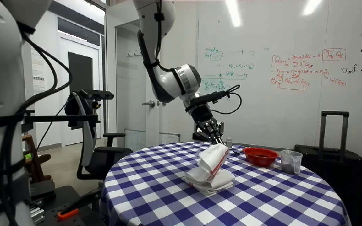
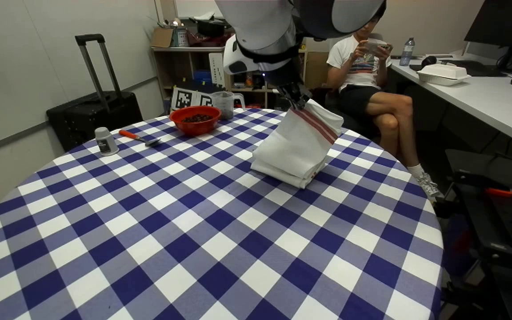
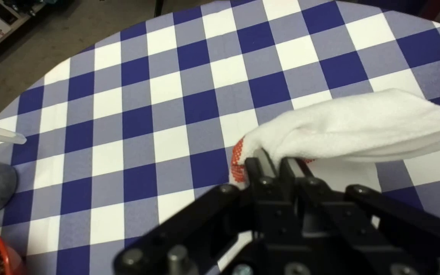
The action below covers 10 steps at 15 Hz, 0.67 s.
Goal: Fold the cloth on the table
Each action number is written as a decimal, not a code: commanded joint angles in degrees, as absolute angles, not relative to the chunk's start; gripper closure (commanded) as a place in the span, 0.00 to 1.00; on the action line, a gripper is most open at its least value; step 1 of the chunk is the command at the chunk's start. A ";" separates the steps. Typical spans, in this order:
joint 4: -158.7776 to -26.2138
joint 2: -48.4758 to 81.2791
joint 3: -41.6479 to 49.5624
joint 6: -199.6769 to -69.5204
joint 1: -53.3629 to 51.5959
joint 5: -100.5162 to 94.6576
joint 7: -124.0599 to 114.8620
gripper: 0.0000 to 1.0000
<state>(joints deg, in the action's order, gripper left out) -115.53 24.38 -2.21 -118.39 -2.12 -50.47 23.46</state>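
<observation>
Covered in blue-and-white checks, the round table [image 2: 211,222] is topped by the white cloth [image 2: 289,146], whose folded layers are stacked flat on it while a red-striped part is held raised above them. That part is grasped by the gripper [image 3: 279,162], whose fingers [image 3: 295,168] are set nearly together with the fabric bunched between their tips. Apart from the cloth, toward the table's edge, are placed a red bowl [image 2: 195,126], a clear measuring jug [image 2: 223,103] near it, an orange-handled spoon [image 2: 132,135] and a small pale container [image 2: 106,142].
</observation>
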 commanded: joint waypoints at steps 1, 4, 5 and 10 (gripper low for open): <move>-114.39 26.78 -2.06 -118.12 -2.33 -52.33 22.48 0.96; -113.71 28.64 -2.42 -117.19 -2.53 -51.51 22.81 0.96; -113.41 29.20 -2.67 -116.62 -2.75 -50.99 22.87 0.96; -110.50 31.81 -4.99 -111.33 -3.93 -45.54 23.95 0.96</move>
<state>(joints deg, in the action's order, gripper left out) -113.71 29.79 -3.65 -115.48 -2.89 -48.91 23.46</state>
